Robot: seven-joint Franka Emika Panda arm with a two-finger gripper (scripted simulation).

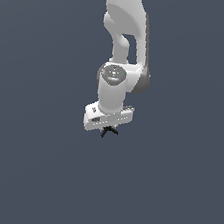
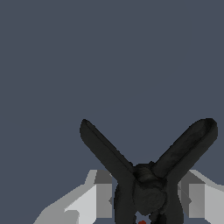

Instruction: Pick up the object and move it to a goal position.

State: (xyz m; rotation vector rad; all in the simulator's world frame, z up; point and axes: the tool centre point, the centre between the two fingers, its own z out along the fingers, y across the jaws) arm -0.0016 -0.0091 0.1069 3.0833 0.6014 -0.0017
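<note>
We are seeing our gripper (image 2: 146,199) closing its pale fingers (image 2: 98,197) on the hub of the black clamp (image 2: 146,183), which is sitting between them with its two prongs splaying outward past the fingertips. In the exterior view the clamp (image 1: 109,131) is hanging just under the hand. We are judging it light, stiff and thin, so we are trusting the thick hub, not the prongs.

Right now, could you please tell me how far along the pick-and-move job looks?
Done, it seems: the claw has closed on the black clamp, whose prongs stick out between the white fingers in the wrist view. In hand: the exterior view shows the clamp tucked under the claw, though whether it is off the ground is unclear. Left: reaching the goal; no goal marker is visible.
</note>
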